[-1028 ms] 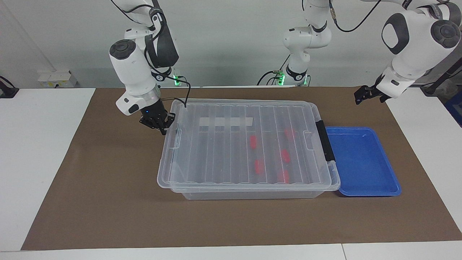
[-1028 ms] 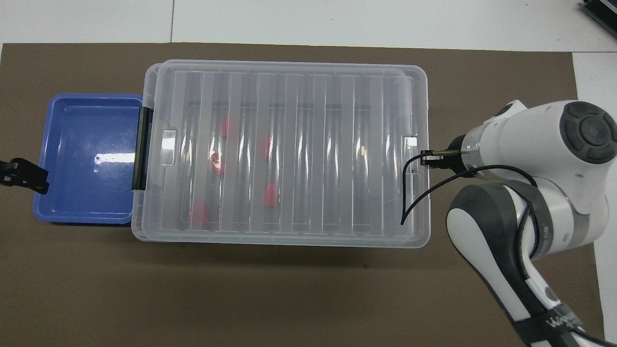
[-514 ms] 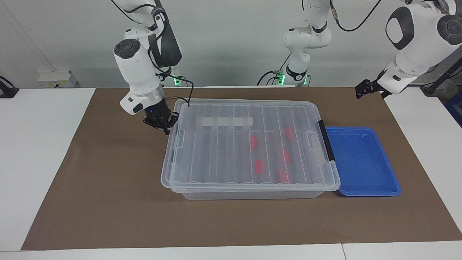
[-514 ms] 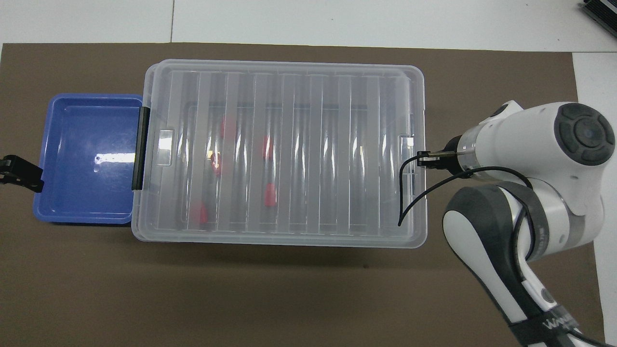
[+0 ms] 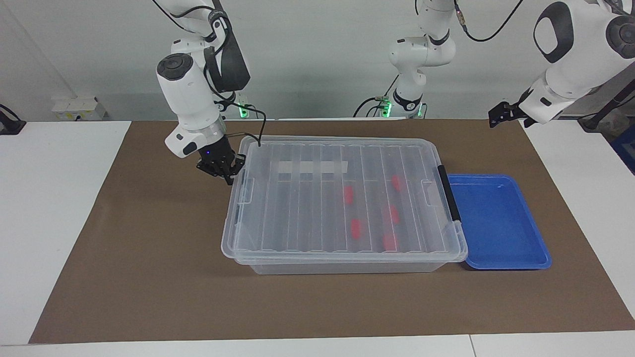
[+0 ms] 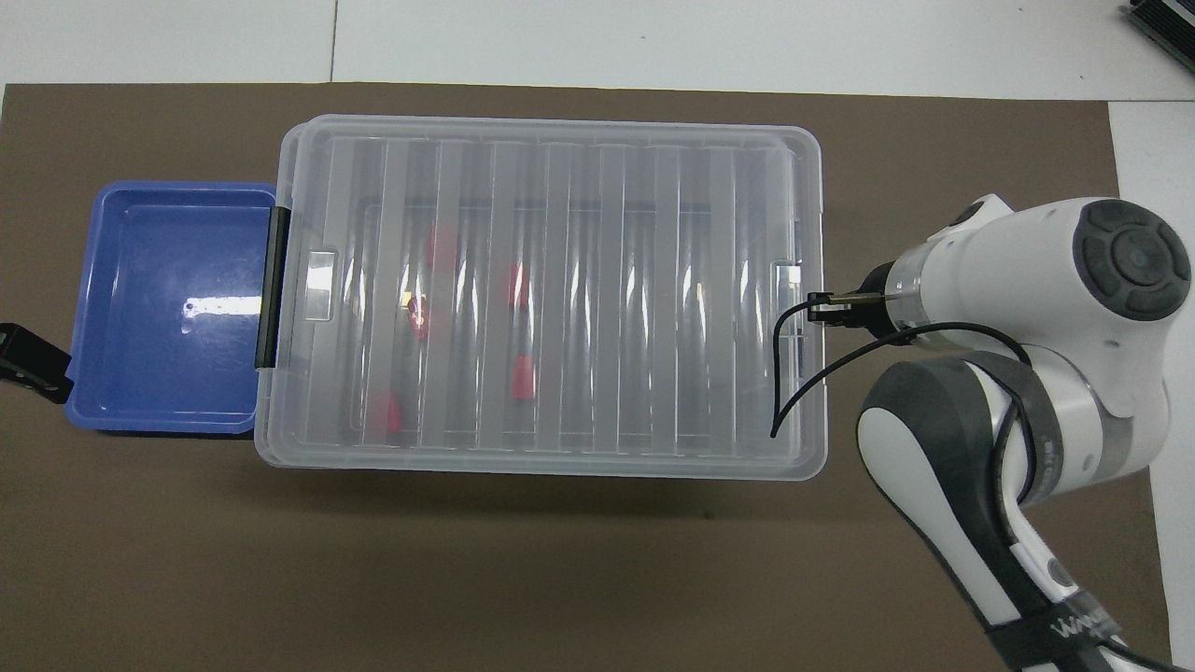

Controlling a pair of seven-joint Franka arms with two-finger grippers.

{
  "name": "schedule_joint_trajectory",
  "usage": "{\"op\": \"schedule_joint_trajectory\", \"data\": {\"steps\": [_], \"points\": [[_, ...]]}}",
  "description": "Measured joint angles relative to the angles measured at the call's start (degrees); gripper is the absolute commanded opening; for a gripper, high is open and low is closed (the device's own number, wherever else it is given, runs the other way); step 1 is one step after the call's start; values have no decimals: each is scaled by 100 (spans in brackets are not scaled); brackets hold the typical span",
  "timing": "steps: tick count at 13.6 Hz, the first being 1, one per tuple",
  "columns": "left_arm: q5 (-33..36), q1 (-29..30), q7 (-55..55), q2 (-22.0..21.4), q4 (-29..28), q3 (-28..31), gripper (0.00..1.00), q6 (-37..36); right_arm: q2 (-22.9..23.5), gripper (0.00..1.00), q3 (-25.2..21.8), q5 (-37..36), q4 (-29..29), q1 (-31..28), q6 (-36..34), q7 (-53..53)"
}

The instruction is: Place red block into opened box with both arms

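Five small red plastic blocks [image 5: 349, 195] lie inside one lidded clear plastic box [image 5: 342, 198], frame centre; one blue tray [image 5: 498, 220] adjoins. Right tool [image 5: 222, 168], fingers closed, holds the lid's edge; left tool [image 5: 503, 115], spread and empty, hangs upper right.

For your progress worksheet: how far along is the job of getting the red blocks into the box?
Done: five red blocks lie inside the box, the lid sits on it, and the blue tray is bare. In hand: right pincer, shut, at the lid's end; left pincer waits, open. Left: apparently nothing.
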Motion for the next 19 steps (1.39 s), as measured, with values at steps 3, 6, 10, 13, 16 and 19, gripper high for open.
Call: {"op": "schedule_joint_trajectory", "data": {"steps": [3, 6, 10, 13, 16, 19], "points": [[1, 0, 0, 3, 0, 0, 100, -7, 0, 0, 0, 0, 0, 14, 3, 0], [1, -1, 0, 3, 2, -1, 100, -7, 0, 0, 1, 0, 0, 84, 14, 0], [1, -3, 0, 3, 4, -3, 100, -2, 0, 0, 0, 0, 10, 89, 19, 0], [1, -5, 0, -21, 15, -25, 100, 8, -28, 0, -40, 0, 88, 62, 27, 0], [1, -7, 0, -69, 22, -31, 100, 8, -186, 100, -102, -47, 172, -207, -206, 0], [1, -8, 0, -72, 22, -31, 100, 8, -283, 100, -123, -464, 623, -731, -816, -7]]}}
